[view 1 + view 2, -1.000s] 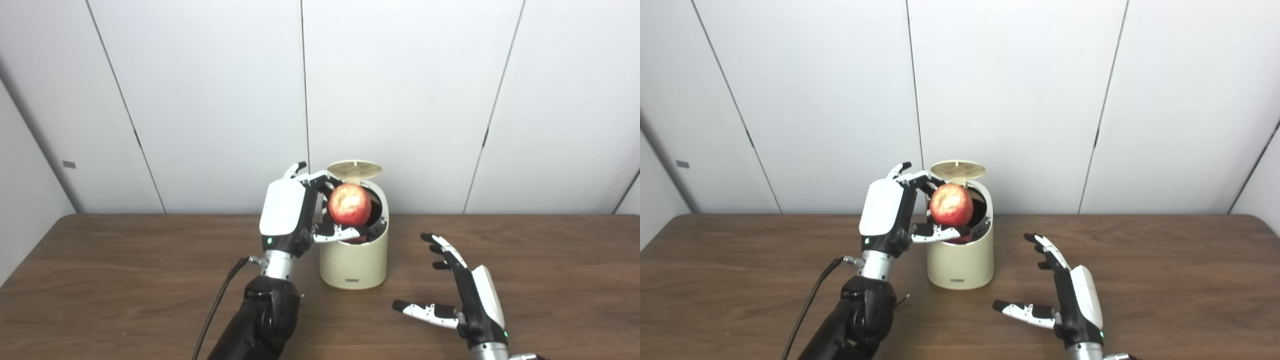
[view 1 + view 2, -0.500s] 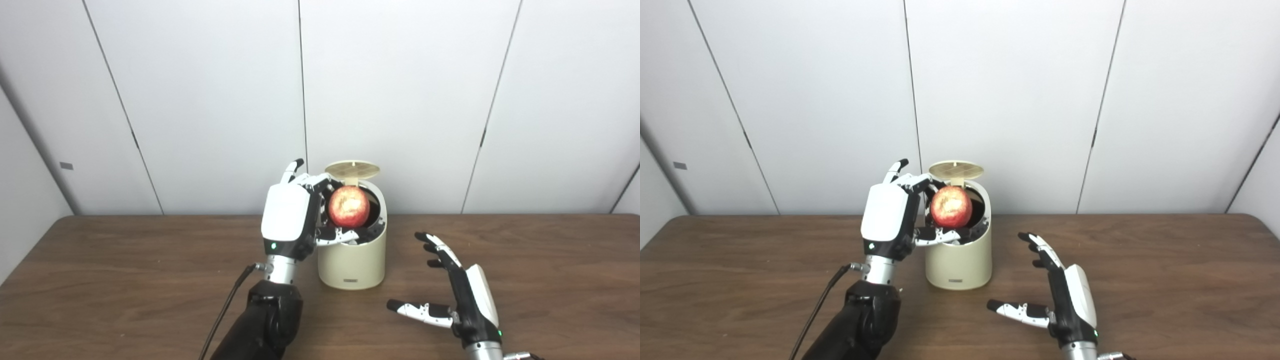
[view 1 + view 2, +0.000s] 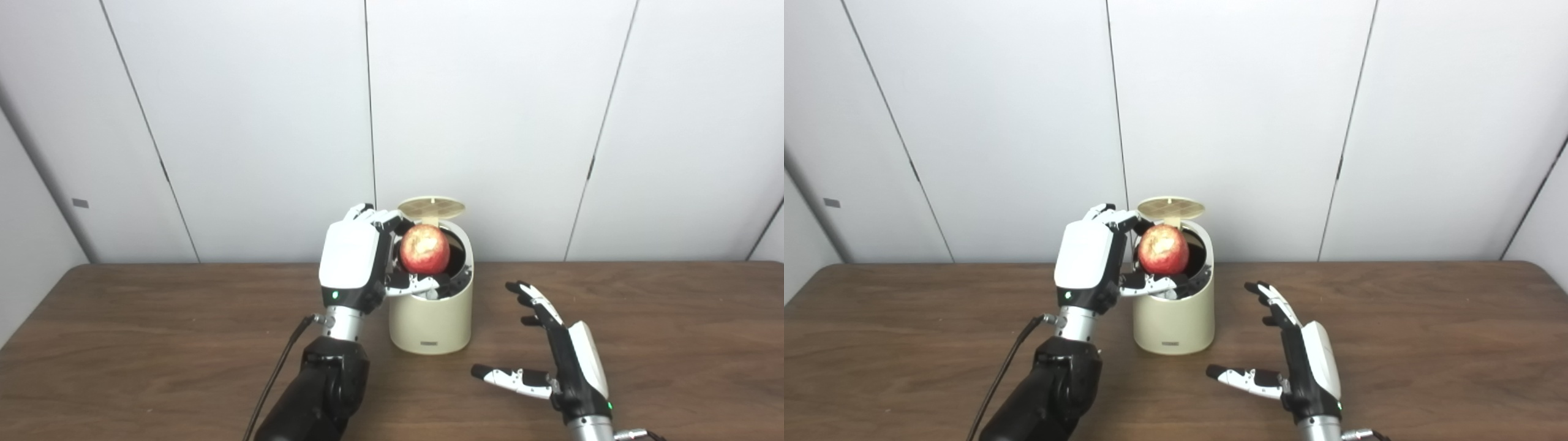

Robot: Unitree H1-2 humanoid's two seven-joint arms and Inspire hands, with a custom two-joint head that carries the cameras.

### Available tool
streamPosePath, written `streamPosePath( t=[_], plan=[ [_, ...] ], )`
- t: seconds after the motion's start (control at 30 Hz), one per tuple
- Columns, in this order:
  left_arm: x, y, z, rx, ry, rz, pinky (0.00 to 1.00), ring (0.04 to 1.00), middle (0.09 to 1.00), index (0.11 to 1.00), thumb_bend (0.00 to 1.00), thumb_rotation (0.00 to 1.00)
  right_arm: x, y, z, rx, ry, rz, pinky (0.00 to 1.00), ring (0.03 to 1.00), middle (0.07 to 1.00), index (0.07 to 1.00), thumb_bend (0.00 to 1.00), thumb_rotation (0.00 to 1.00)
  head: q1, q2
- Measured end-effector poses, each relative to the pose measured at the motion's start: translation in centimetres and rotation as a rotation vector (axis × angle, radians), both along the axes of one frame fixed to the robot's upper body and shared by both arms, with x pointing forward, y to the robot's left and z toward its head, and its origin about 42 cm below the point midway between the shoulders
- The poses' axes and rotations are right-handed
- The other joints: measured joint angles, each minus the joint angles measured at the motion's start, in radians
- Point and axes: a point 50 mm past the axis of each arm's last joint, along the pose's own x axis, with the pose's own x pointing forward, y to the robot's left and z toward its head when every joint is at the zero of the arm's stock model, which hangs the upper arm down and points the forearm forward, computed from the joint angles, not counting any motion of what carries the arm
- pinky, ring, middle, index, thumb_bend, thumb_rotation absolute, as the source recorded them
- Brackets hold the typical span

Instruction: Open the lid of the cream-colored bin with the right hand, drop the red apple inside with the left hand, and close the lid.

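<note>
The left hand [image 3: 355, 269] grips the round red apple [image 3: 424, 248] over the open cream-colored round bin [image 3: 432, 315]. The right hand [image 3: 566, 373], fingers spread, hovers near, right of the bin.

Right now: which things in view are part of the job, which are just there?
In the job: red apple held by the left hand; cream-colored bin; its raised lid; open right hand.
Just there: table; black cable; wall panels.
</note>
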Motion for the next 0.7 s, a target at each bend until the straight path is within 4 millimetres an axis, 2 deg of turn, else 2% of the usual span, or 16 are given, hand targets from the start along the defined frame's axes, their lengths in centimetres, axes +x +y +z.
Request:
streamPosePath(
  t=[0.07,0.13,0.37,0.7],
  plan=[
    [-0.03,-0.06,0.14,0.004,0.005,-0.004,0.76,0.676,0.708,0.67,0.78,0.16,-0.01,0.09,0.02,0.004,0.0,0.0,0.72,0.848,0.909,0.819,0.75,0.17,0.0,0.0],
    [-0.06,-0.15,0.12,0.01,0.011,-0.011,0.76,0.68,0.714,0.686,0.81,0.17,-0.02,0.14,0.06,0.005,-0.001,0.001,0.71,0.846,0.912,0.822,0.75,0.18,0.0,0.0],
    [-0.18,-0.21,0.29,0.01,0.015,-0.007,0.8,0.691,0.713,0.692,0.81,0.18,-0.01,0.1,0.05,0.018,0.0,0.002,0.73,0.859,0.92,0.817,0.74,0.17,0.005,0.003],
    [-0.42,-0.34,0.61,0.007,0.008,-0.014,0.8,0.693,0.708,0.69,0.8,0.2,-0.02,0.16,0.05,0.013,0.0,0.004,0.71,0.852,0.919,0.823,0.75,0.23,0.005,0.003]
  ],
)
